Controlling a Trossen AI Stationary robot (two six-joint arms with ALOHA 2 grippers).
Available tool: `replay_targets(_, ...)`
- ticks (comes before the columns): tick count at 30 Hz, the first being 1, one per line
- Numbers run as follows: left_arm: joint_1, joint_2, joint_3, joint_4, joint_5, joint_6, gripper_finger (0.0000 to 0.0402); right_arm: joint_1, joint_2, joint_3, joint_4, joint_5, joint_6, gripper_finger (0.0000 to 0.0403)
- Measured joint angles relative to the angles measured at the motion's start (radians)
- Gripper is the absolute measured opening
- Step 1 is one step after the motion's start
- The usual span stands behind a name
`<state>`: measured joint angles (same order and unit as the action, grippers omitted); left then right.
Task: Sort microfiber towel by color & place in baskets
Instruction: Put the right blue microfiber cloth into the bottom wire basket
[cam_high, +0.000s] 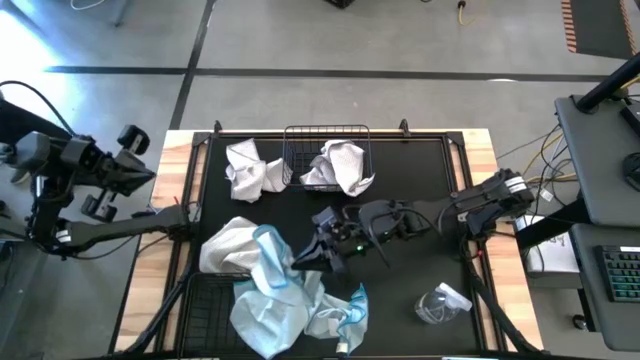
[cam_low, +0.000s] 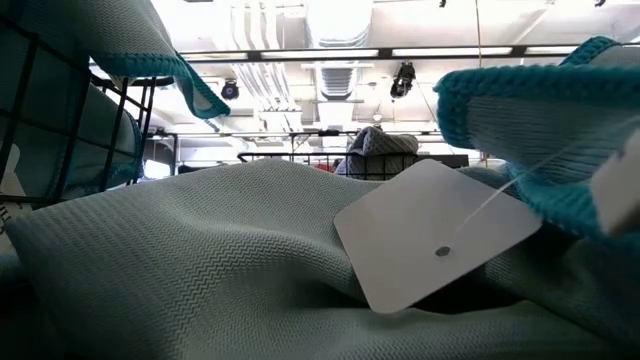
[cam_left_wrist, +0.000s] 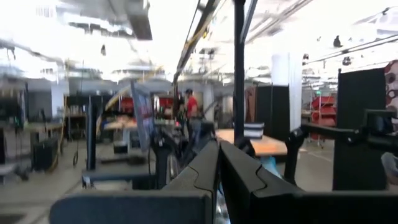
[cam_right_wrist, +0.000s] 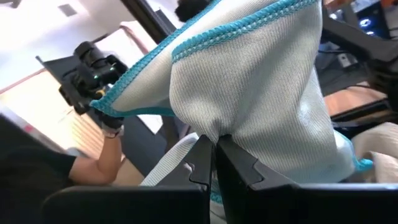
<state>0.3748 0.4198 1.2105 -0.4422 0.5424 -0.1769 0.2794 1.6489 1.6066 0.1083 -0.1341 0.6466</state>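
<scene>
My right gripper reaches level over the middle of the black mat, shut on a light blue microfiber towel. More light blue towels lie heaped at the near left, partly over a black wire basket. A white towel lies beside that heap. Another white towel lies in the far basket, and a third rests on the mat left of it. My left gripper is shut and raised beyond the table's left edge, touching nothing. My right gripper pinches a bunched fold of the light blue towel between its two fingers. How many layers it has, I cannot tell. The fingers come level from the table's right side. The towel spreads out beyond the fingertips, and its lower part lies on the blue heap.
A clear plastic wrapper lies at the near right of the mat. In the low view a light blue towel with a white tag fills the picture. Beyond the table's left side the right wrist view shows a person's hand.
</scene>
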Motion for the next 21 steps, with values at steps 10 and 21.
replay_targets(10,0.000,0.000,0.000,0.112,0.000,-0.053,0.0000,0.000,0.172,0.178,-0.006,-0.083,-0.010,0.0009)
replay_targets(21,0.000,-0.002,0.000,0.114,0.000,-0.147,0.0000,0.000,0.338,0.440,-0.235,-0.085,-0.020,0.0009)
